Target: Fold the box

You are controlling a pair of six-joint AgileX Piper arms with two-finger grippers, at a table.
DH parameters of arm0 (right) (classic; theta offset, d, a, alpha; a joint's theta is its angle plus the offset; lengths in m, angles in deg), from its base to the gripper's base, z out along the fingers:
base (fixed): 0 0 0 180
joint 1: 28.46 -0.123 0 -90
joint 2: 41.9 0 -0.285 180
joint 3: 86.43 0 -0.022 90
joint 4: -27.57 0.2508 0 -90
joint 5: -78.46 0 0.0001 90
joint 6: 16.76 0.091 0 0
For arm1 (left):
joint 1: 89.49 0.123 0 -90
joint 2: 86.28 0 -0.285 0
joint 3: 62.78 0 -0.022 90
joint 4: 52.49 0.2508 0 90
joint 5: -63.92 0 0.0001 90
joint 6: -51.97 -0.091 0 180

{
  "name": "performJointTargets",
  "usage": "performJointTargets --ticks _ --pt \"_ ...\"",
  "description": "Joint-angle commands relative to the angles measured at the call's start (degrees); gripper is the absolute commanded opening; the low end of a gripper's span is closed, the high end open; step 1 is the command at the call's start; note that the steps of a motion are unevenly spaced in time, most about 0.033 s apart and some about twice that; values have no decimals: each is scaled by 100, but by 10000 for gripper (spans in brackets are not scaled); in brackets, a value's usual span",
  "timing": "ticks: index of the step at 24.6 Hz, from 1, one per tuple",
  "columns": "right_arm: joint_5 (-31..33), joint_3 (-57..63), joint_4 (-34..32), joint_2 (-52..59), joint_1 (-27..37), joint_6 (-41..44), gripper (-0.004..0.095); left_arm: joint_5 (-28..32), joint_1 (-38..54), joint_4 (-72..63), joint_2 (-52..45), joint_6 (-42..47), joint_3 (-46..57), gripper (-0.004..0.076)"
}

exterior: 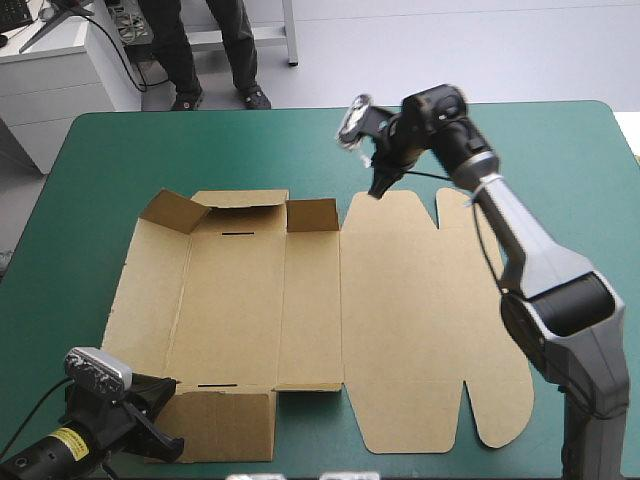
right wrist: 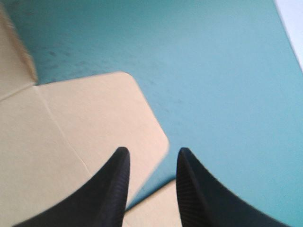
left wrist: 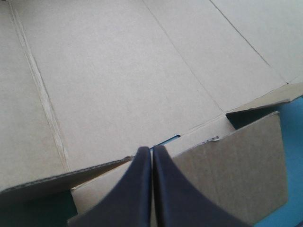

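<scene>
Left claw (left wrist: 151,151) shut on nothing at box's near wall (left wrist: 246,165); right claw (right wrist: 152,151) half-open over far tab (right wrist: 94,118).

I see the box (exterior: 300,320) as plain brown board all over, unprinted, with slightly darker crease lines and two thin dark slots (exterior: 238,234) in its panels. In the left wrist view its cut edge shows the fine wavy stripe of corrugation. The tabletop (exterior: 560,150) cover is an even teal-green, with faint darker specks in the right wrist view. The left hand (left wrist: 152,152) and right hand (right wrist: 152,150) both have black fingers (right wrist: 194,198), the right ones finely ribbed. The right arm (exterior: 530,250) is grey with black joints, and the left arm (exterior: 30,462) is black with a yellow label (exterior: 66,440)
</scene>
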Motion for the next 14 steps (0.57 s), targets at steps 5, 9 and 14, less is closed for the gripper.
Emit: performJointTargets --ticks 5,9,14 --pt "445 22 428 1555 1733 1406 58 321 -18 -99 79 26 -191 -8" --pt "445 731 534 2256 2309 2016 -19 321 -18 -99 79 26 -191 -8" --pt "445 3332 432 3850 3119 2166 -19 321 -18 -99 79 62 -191 -8"
